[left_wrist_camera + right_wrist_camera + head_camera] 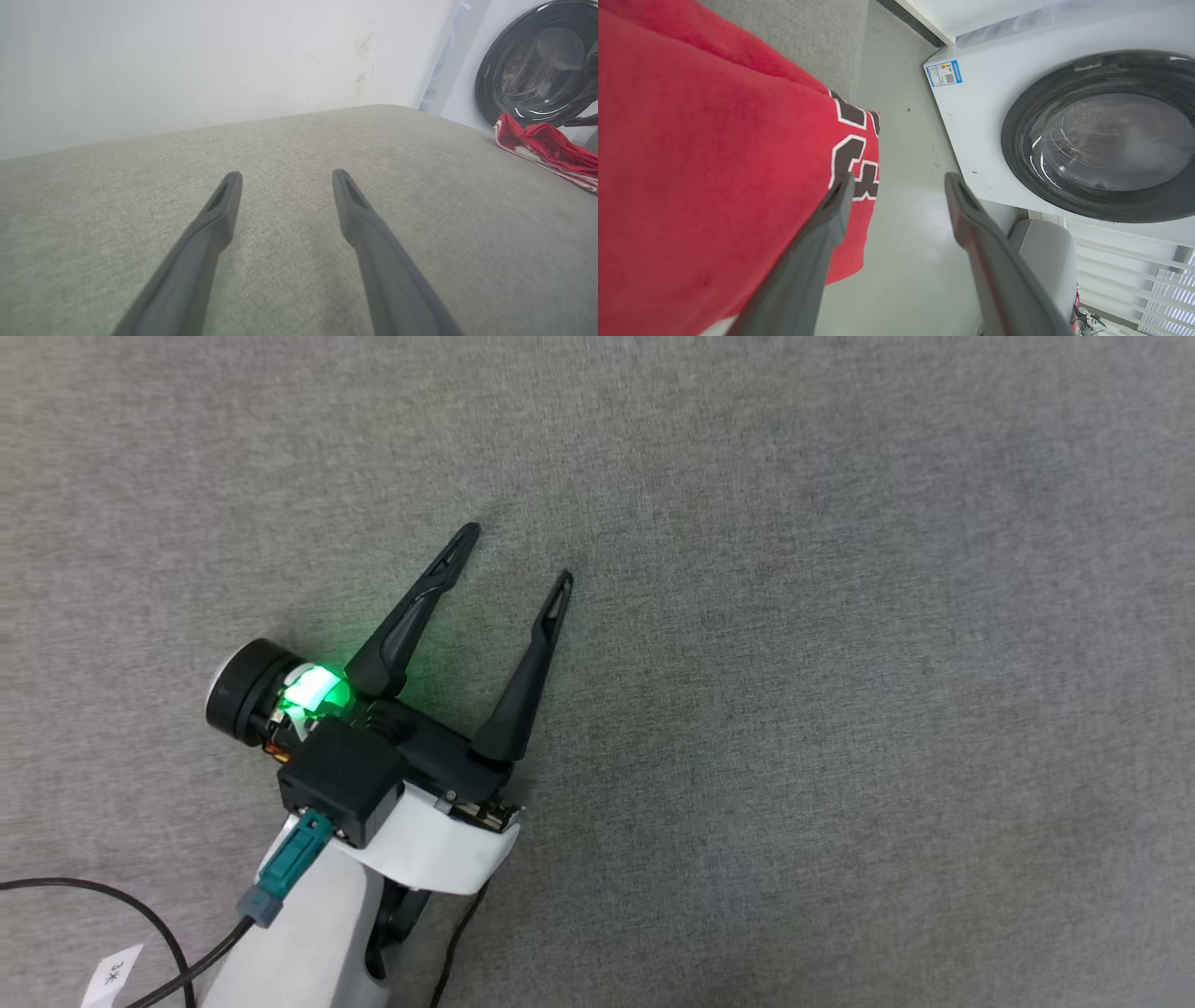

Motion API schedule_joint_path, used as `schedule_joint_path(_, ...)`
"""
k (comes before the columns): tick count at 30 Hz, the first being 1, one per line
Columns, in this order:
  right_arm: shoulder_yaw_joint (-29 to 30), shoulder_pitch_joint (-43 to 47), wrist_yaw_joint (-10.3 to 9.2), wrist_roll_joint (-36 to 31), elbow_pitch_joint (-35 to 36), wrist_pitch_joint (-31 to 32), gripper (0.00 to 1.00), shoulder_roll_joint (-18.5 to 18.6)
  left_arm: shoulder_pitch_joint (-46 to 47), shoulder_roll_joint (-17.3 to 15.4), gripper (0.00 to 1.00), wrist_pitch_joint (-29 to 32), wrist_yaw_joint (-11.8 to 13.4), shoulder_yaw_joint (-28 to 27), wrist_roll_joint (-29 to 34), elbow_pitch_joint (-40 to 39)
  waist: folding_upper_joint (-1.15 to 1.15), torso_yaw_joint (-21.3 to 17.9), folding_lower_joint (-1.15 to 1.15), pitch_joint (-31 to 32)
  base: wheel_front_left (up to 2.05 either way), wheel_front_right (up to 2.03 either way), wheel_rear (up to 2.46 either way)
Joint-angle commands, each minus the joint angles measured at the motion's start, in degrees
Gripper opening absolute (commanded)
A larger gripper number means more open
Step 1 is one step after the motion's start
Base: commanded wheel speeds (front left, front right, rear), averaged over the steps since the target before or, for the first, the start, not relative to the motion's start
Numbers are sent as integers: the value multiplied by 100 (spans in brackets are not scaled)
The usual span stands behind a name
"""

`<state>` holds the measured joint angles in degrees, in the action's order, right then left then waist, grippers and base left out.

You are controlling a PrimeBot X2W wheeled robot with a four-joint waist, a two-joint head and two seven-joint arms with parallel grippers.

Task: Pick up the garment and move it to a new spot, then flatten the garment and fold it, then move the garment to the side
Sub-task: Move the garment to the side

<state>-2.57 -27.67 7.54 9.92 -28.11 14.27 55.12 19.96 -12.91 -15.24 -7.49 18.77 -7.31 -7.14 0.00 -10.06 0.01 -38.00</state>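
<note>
My right claw [899, 177] is spread wide with nothing in it; between the two fingers I see mostly pale floor [901, 261], with the shirt's edge beside the left finger. The shirt [714, 163] takes up the left side of my right wrist view. It is a broad red sheet that comes down from the grey pad [808, 28] at the top and runs out past the left and bottom edges, so I cannot tell its full length there. Its free edge faces the washer [971, 116]. A black print [852, 154] outlined in white sits at that edge, just above my left fingertip [843, 191]. That finger crosses in front of the shirt's edge, but I cannot tell whether it touches the cloth. The other finger stands apart from the shirt, over the floor.

From my left wrist the shirt [551, 144] looks like a low, bunched red strip at the far right rim of the pad [280, 140], below the washer door [537, 70]. Its long axis slants from upper left to lower right along that rim, with white trim showing at the nearer end. I cannot tell which way the collar points.

My left claw [286, 173] is also open and holds nothing. It hangs over bare pad, well apart from the shirt, which lies off to its right. The head view shows the same claw [518, 553] with its fingers angled up and to the right.
</note>
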Motion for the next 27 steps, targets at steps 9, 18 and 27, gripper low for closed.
schedule_joint_path(9, 299, -182, -11, -65, 839, -511, 100, -431, -420, 312, 100, 5, 49, -475, -135, 186, 0, 244, -1, 1207, 0, 0, 0)
schedule_joint_path(18, 977, 605, -10, 449, 2136, -987, 100, -1839, -984, 670, 100, 5, 277, -1148, -267, 368, 0, 558, -1, 2236, 0, 0, 0)
schedule_joint_path(27, 1009, 1823, -8, 617, 3464, -1566, 100, -3369, -1565, 835, 100, 5, 275, -1424, -130, 464, 0, 872, -1, 2804, 0, 0, 0)
